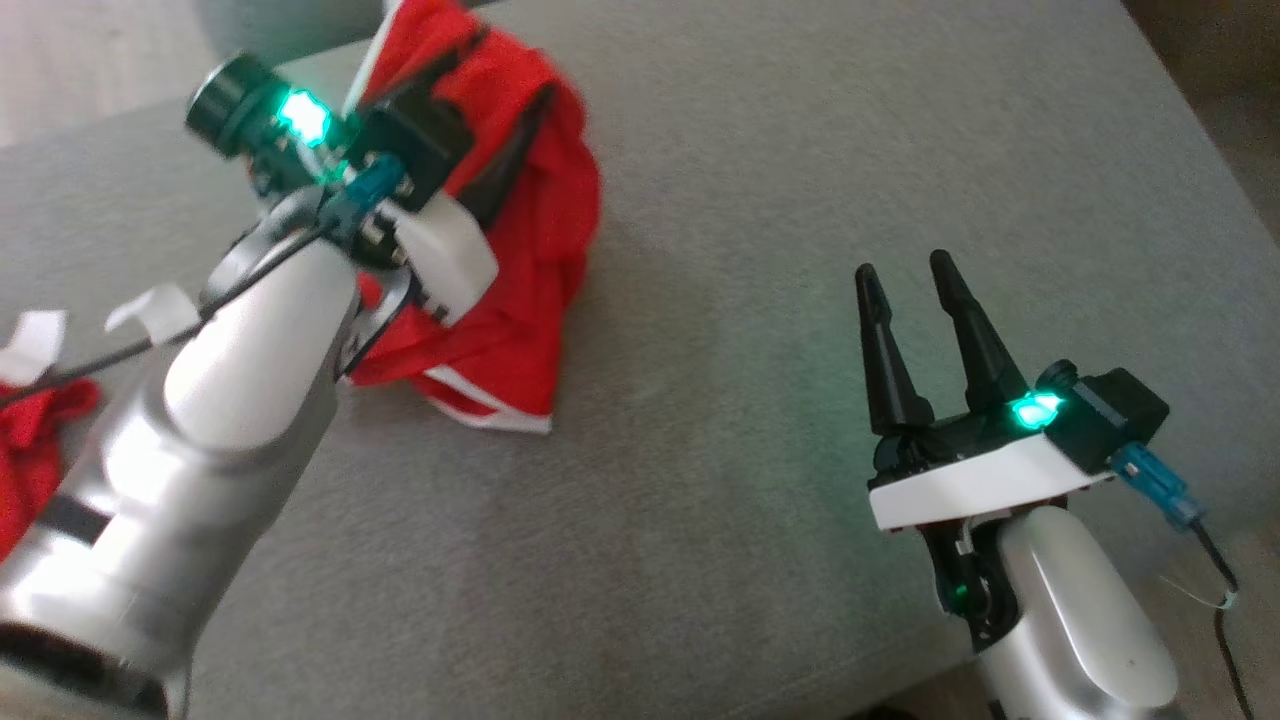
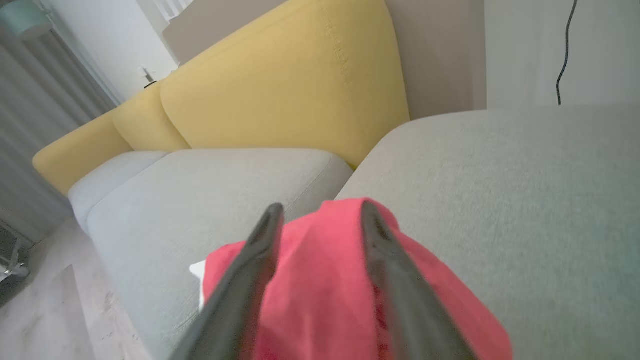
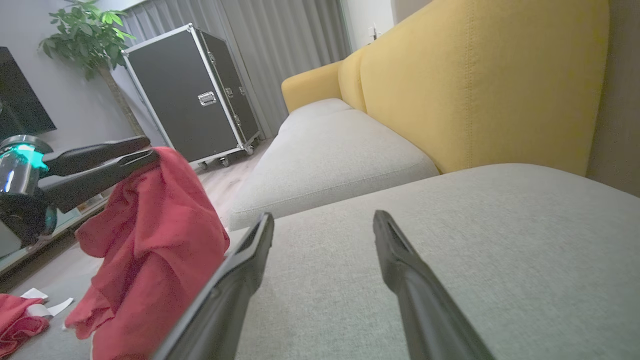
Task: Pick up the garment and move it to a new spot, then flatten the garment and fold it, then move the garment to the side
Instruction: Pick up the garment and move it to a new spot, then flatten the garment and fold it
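Red cloth shows left of centre in my head camera: the garment [image 1: 540,250] stands in a blurred heap on the grey seat cushion [image 1: 750,150]. Its white-trimmed hem rests on the upholstery and its upper folds are raised around the left gripper [image 2: 320,210]. Through that arm's wrist camera I see the two dark fingers [image 2: 250,270] parted, with red fabric bunched between them and hanging below them. I cannot tell whether any fold is pinched. The right gripper [image 1: 905,270] hovers well apart from the garment, near the cushion's front edge. Its fingers are spread wide and nothing is between them. A second scrap of red fabric [image 1: 30,440] lies at the lower left beside two white strips [image 1: 150,305]. Behind the cushion rises a yellow backrest [image 2: 290,85]. From the right wrist camera I also see a black flight case [image 3: 190,95] on castors and a leafy plant [image 3: 85,35] across the room.
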